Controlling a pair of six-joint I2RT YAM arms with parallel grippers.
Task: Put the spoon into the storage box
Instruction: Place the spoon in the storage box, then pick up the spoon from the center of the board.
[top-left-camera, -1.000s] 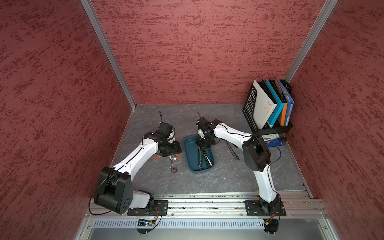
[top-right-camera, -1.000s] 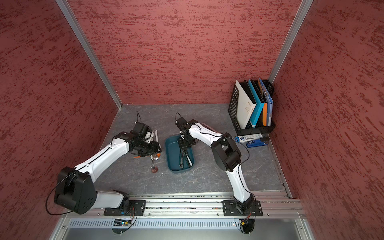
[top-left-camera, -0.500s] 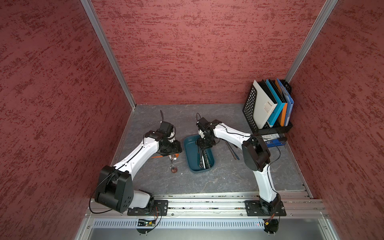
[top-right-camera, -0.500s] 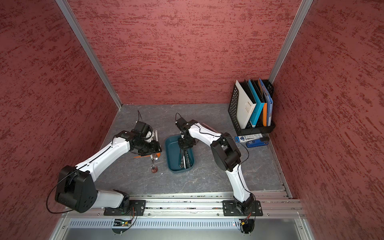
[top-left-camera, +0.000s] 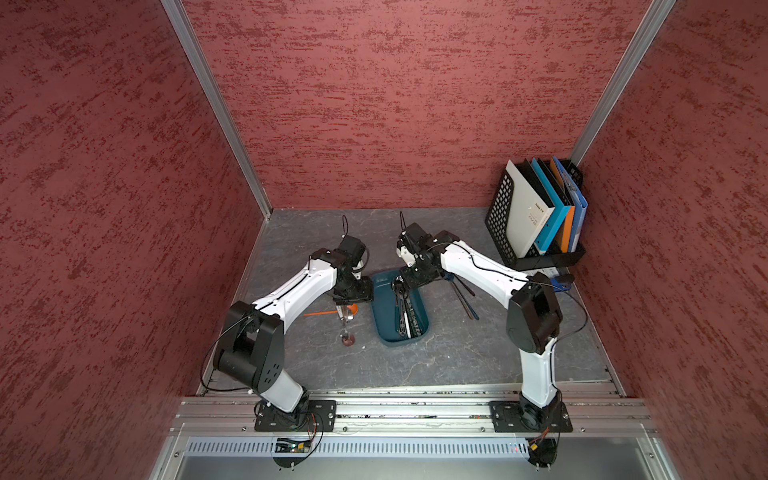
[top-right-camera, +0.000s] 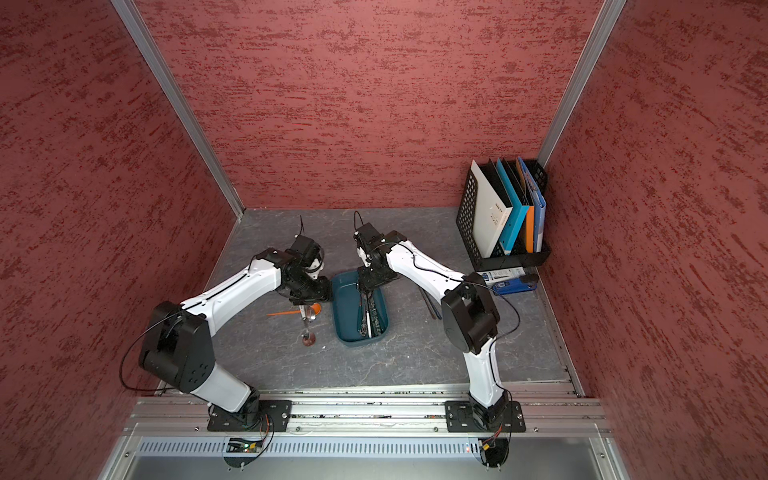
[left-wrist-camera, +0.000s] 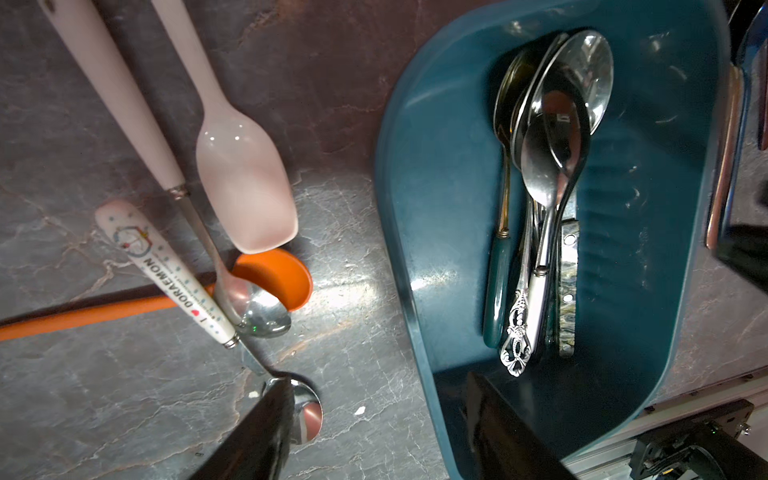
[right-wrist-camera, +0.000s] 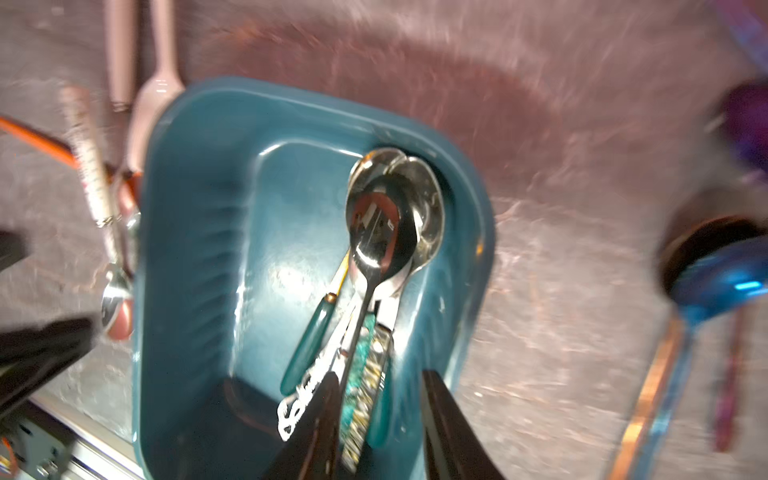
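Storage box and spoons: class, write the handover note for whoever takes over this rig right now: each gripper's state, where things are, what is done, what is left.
Left gripper: open, empty, hovering at the storage box rim.
Right gripper: open, empty, over the spoon handles inside the box.
Done: several metal spoons lie in the box.
Left: pink spoon, orange spoon, Doraemon spoon and pink-handled metal spoon on the table by the left arm; blurred blue utensil on the box's other side.
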